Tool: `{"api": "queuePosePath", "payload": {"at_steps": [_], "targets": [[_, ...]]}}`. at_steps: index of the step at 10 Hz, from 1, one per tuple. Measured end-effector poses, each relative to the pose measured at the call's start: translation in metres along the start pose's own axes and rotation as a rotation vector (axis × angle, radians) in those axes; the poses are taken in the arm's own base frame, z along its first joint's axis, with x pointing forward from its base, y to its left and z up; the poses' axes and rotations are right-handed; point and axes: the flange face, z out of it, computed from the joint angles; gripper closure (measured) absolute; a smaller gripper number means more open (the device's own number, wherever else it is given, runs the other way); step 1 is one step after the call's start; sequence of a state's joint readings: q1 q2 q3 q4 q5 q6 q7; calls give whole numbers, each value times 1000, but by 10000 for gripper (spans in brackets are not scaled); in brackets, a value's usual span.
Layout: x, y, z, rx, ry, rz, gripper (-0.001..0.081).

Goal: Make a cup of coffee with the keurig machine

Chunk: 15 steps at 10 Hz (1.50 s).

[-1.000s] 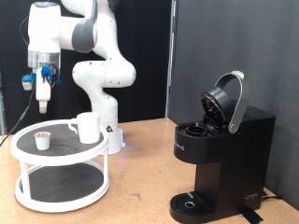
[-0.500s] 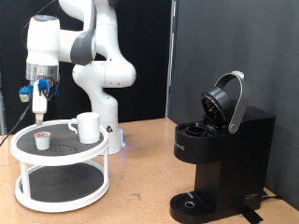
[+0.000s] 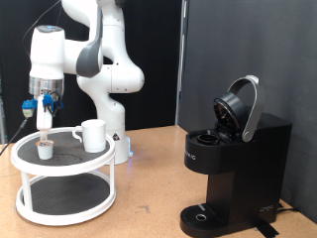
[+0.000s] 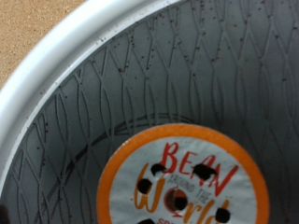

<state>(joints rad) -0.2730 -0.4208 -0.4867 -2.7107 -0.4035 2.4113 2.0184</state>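
The white cup [image 3: 93, 135] stands on the top tier of a white round wire stand [image 3: 65, 169] at the exterior view's left. A small white pod [image 3: 45, 150] sits on the same tier, left of the cup. My gripper [image 3: 44, 126] hangs straight above the pod, a short way over it, with nothing between its fingers. The wrist view shows the pod's lid [image 4: 182, 179], orange-rimmed with red lettering, on the dark mesh; no fingers show there. The black keurig machine [image 3: 234, 169] stands at the right with its domed lid [image 3: 241, 107] raised.
The stand's white rim [image 4: 56, 65] curves around the pod in the wrist view. The robot's white base [image 3: 111, 109] stands behind the stand. Bare wooden tabletop [image 3: 149, 193] lies between the stand and the machine.
My gripper has come down, from well above the stand to just over the pod. The cup, the pod and the machine have not moved.
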Motion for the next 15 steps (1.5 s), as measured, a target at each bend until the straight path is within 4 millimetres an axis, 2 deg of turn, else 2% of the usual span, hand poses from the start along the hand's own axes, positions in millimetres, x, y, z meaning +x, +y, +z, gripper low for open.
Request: {"api": "queuePosePath", "payload": {"at_steps": [5,10,11,12,13,14,15], "targets": [[-2,6,16,5,11,-20,72],[0,8,20,11,9,-10,72],[0,8,21,11,11,-12,178],[1,9,21,11,14,-13,178],[1,9,22,11,16,-15,360],[2,9,22,13,18,-17,360],[2,9,22,14,18,-16,436]]}}
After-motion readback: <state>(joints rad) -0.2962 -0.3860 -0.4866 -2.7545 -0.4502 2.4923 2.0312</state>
